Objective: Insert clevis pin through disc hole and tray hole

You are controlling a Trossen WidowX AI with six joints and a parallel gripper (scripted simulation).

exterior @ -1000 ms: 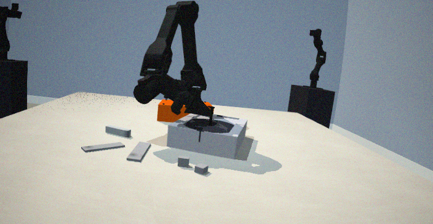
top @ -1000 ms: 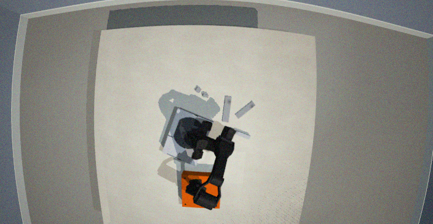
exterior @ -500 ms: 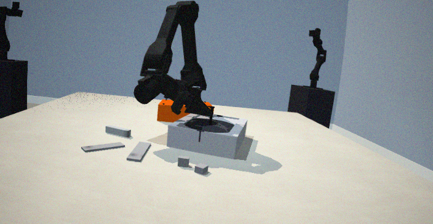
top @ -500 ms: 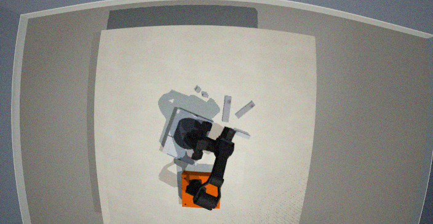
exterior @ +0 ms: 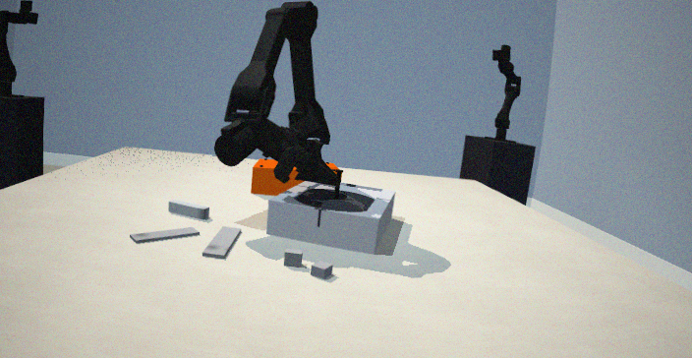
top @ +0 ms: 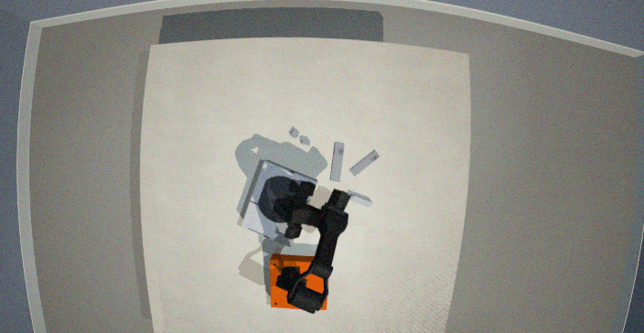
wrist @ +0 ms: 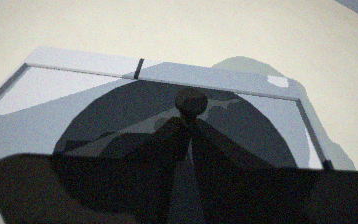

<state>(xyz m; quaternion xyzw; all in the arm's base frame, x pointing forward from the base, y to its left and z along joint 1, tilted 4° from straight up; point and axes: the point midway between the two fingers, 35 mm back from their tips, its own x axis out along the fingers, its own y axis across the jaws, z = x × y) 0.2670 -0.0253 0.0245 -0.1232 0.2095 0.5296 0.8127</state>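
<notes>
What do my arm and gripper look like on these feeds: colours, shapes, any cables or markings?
The arm is matte black, with blocky joints and long straight links; a small pale mark shows near a joint. Its gripper is black too, with dark fingers tapering to narrow tips. I can't make out any loose cable or lettering.

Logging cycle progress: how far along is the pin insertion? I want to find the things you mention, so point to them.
Done: pin (exterior: 338, 191) (wrist: 191, 101) picked up, upright, head on top; disc (top: 270, 199) (exterior: 315, 199) (wrist: 100, 115) lying in the tray (top: 256, 224) (exterior: 321, 229) (wrist: 85, 60). In hand: end effector (exterior: 338, 181) (wrist: 185, 125) shut on it over the disc; tip entry unclear. Left: seat the head on the disc, release, back clear.
</notes>
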